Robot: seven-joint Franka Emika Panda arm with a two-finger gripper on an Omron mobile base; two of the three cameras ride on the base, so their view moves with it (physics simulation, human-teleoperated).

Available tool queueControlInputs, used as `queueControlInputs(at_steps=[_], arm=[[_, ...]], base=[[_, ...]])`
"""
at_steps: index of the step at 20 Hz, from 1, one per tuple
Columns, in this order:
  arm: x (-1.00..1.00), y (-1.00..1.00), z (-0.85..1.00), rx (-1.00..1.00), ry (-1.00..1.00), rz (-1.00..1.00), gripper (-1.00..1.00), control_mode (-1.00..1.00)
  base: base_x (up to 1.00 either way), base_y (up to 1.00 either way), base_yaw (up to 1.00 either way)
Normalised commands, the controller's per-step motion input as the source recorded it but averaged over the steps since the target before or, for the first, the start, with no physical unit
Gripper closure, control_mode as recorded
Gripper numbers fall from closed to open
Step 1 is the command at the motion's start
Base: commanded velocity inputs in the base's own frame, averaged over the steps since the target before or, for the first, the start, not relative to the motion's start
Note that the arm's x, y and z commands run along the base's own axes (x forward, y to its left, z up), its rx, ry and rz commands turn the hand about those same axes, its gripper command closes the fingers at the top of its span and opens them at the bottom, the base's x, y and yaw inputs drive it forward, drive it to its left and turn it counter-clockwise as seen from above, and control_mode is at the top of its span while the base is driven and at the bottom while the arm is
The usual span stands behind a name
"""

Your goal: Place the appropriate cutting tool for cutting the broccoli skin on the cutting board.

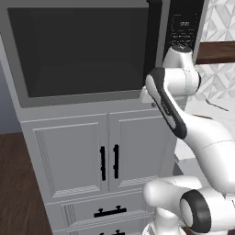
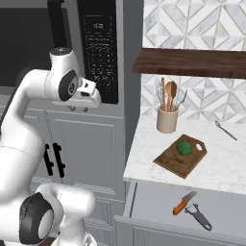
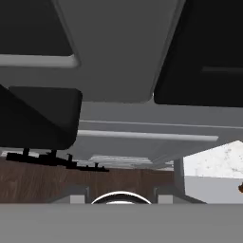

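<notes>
The broccoli (image 2: pixel 184 146), a small bright-green lump, lies on the brown wooden cutting board (image 2: pixel 171 162) on the marble counter. Below the counter an open drawer (image 2: pixel 153 204) holds a knife with an orange handle (image 2: pixel 183 202) and a dark peeler (image 2: pixel 199 215) side by side. My gripper (image 2: pixel 86 98) hangs high in front of the microwave's control panel, well to the left of the counter and above the drawer. Its fingers are hidden by the white hand, so I cannot tell how they stand. Nothing shows in its grasp.
A large microwave (image 1: pixel 82 46) sits over grey cabinet doors (image 1: pixel 105 156) with black handles. A beige utensil holder (image 2: pixel 167 119) stands at the back of the counter and a metal utensil (image 2: pixel 226 129) lies to its right. A dark wooden shelf (image 2: pixel 192 62) hangs above.
</notes>
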Motion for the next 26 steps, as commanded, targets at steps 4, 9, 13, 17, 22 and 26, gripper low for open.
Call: queueControlInputs(at_steps=[4,9,13,17,22,26], arm=[[-0.29,-0.10,-0.10,0.00,0.00,0.00,-1.00,-1.00],[-0.70,-0.73,-0.23,0.02,0.00,0.00,-1.00,-1.00],[-0.73,-1.00,-0.39,0.01,0.01,-0.02,-1.00,-1.00],[-0.26,-1.00,-0.44,0.00,0.16,-0.05,-1.00,-1.00],[-0.02,-1.00,-0.54,0.00,0.23,-0.01,-1.00,-1.00],[-0.03,-1.00,-0.62,0.08,0.27,-0.03,-1.00,-1.00]], base=[[0.00,0.00,0.00],[0.00,0.00,0.00],[0.00,0.00,0.00],[0.00,0.00,0.00],[0.00,0.00,0.00],[0.00,0.00,0.00]])
